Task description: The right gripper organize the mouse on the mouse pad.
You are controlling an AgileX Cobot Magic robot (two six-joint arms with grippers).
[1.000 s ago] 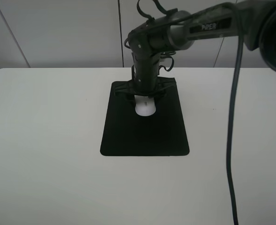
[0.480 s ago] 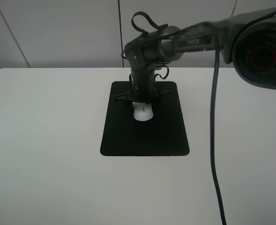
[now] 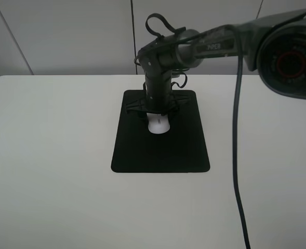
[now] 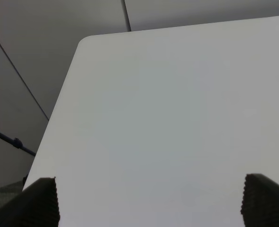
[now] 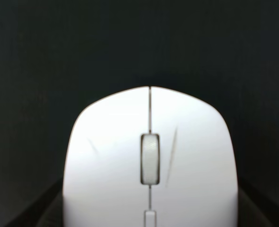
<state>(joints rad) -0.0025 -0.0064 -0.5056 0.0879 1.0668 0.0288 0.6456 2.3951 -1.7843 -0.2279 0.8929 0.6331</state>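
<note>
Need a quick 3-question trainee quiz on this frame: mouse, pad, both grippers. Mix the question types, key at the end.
1. True or false: the mouse lies off the mouse pad.
2. In the left wrist view, the left gripper is: A) open over the bare table; B) shut on the mouse; C) shut on the mouse pad.
3. The right gripper stands over the mouse. Name the grey part on the mouse's midline in the right wrist view.

Key: 1 false, it lies on the pad. 2 A. 3 the scroll wheel.
</note>
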